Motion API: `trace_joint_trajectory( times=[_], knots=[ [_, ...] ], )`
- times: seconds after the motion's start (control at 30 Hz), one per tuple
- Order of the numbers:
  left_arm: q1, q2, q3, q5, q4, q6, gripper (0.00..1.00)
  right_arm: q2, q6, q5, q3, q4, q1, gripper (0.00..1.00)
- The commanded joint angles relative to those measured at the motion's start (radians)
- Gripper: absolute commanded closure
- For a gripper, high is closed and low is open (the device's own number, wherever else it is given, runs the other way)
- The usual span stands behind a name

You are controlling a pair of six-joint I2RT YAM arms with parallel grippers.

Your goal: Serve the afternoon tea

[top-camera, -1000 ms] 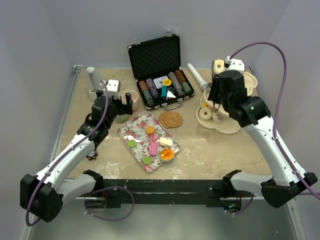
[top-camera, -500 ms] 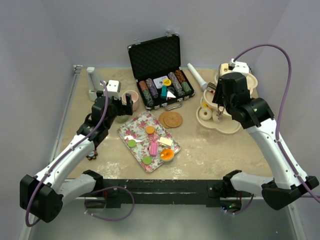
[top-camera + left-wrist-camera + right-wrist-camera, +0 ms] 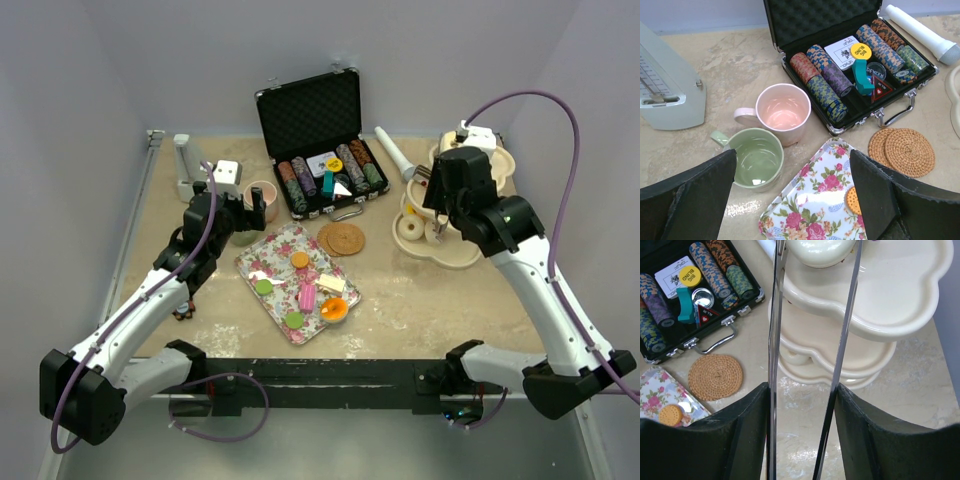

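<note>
The cream three-tier stand (image 3: pixel 455 250) stands at the right, its scalloped tiers (image 3: pixel 900 290) filling the right wrist view. My right gripper (image 3: pixel 440 192) (image 3: pixel 802 387) is half open, holding metal tongs (image 3: pixel 772 340), whose two blades reach over the upper tier. A cream rounded piece (image 3: pixel 820 250) sits between the tong tips. Another cream donut (image 3: pixel 410 228) lies on the bottom tier. My left gripper (image 3: pixel 245 205) (image 3: pixel 792 195) hangs open above the green cup (image 3: pixel 757 157) and the tray corner. The pink cup (image 3: pixel 782 112) stands just beyond it. Several small treats (image 3: pixel 307 296) lie on the floral tray (image 3: pixel 275 250).
An open black case of poker chips (image 3: pixel 330 175) stands at the back centre. Two woven coasters (image 3: pixel 342 238) lie in front of it. A white cylinder (image 3: pixel 393 152) lies right of the case, and a pale metronome (image 3: pixel 188 168) stands at the back left.
My right arm has shifted slightly to the right over the stand, and the tong blades have spread a little wider. The left arm has not moved.
</note>
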Motion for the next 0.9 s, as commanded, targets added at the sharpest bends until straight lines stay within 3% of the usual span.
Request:
trace_joint_trajectory(
  times=[0.0,0.23,0.67,0.8,0.87],
  knots=[
    [-0.004,-0.008,0.048,0.016,0.009,-0.007,0.0,-0.006,0.009,0.027,0.012,0.038,-0.004,0.44],
    [-0.004,-0.007,0.05,0.019,0.008,-0.007,0.0,-0.003,-0.003,0.021,0.035,0.036,-0.004,0.37],
    [-0.004,-0.001,0.052,0.002,0.006,-0.002,0.0,-0.03,-0.14,-0.163,0.164,0.088,0.003,0.42],
    [-0.004,0.004,0.049,-0.008,0.006,-0.001,0.0,-0.024,-0.13,-0.239,0.156,0.122,0.061,0.44],
    [-0.004,0.004,0.047,-0.019,0.006,-0.001,0.0,-0.011,-0.092,-0.214,0.146,0.131,0.154,0.44]
  ],
)
